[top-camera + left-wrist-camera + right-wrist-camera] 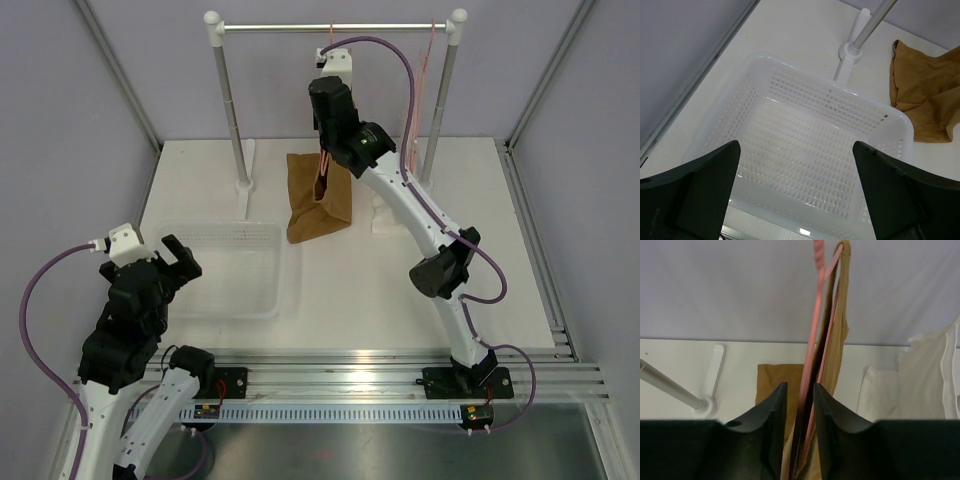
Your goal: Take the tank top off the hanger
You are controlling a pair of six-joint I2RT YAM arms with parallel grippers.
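The tank top (pixel 318 205) hangs from its hanger (pixel 813 335), hem heaped on the table (pixel 480 270) — my right gripper (pixel 799 390), arm stretched up toward the rail (pixel 330 27), is closing on both. My left gripper (pixel 796 150) hovers spread over one basket (pixel 765 65). A second hanger (pixel 431 60) — two in all; one white garment (pixel 930 375).

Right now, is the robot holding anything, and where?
The right gripper has its jaws still closing low around the hanger wires and tank top cloth, not yet gripping. The left gripper holds nothing.
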